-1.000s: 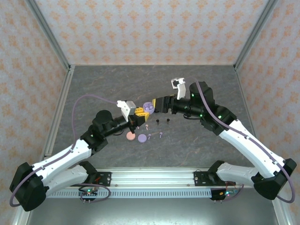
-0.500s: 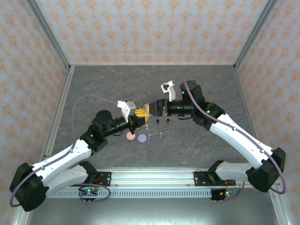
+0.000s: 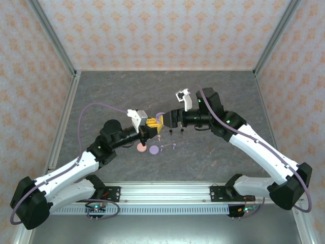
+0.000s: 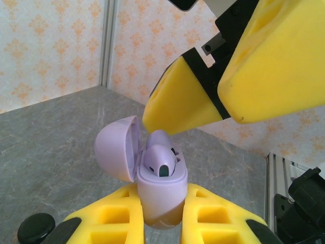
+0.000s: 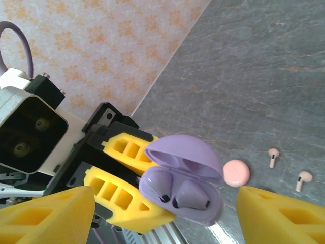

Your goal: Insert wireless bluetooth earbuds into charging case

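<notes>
The left end effector was clamped on the lower half of the lilac charging case, holding it upright above the bench with its lid hinged open to one side. The left wrist view showed a lilac earbud sitting in the case's well. The right wrist view showed what looked like two lilac buds side by side inside it, so I judged that pair seated or very nearly so; whether they were pressed fully home could not be told. The right end effector had its yellow fingers spread wide apart with nothing between them. It hung just beside and above the open case, one fingertip close to the lid's edge but, as far as I could see, not touching. What was left for this case seemed to be shutting the lid. Down on the bench lay a closed pink round case and a lilac disc just beside it, with several loose earbuds near them: two black ones, two pinkish-white ones and two pale lilac ones nearer the right arm. Those had no case open for them, so most of the task appeared to remain
</notes>
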Motion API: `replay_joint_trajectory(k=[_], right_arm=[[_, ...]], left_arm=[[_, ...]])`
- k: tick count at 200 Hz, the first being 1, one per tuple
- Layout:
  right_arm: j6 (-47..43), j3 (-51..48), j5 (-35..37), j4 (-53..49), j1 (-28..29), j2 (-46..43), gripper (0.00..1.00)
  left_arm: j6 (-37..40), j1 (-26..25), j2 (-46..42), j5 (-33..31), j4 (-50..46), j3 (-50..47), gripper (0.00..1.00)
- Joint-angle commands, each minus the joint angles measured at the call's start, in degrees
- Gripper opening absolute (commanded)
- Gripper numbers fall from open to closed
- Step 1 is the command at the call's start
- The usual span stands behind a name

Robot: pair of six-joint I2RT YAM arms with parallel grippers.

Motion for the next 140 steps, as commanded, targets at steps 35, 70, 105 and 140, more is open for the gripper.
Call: replay_joint_trajectory(k=[35, 70, 105, 140], right_arm=[[-0.4, 1.4, -1.0, 0.7, -0.1, 0.1, 0.74], [1.3, 1.9, -5.7, 3.7, -0.1, 3.1, 0.74], [2.7, 1.9, -8.9, 7.6, -0.1, 3.9, 0.74], [2.8, 2.1, -9.5, 10.2, -0.1, 3.1, 0.74]], left_arm=[[0.7, -0.6, -1.1, 1.8, 2.5, 0.8, 0.00], [0.7, -0.6, -1.0, 2.4, 2.6, 1.1, 0.00], [0.8, -0.6, -0.7, 2.7, 2.6, 1.2, 0.00], [1.0, -0.6, -0.5, 2.8, 2.3, 1.4, 0.00]])
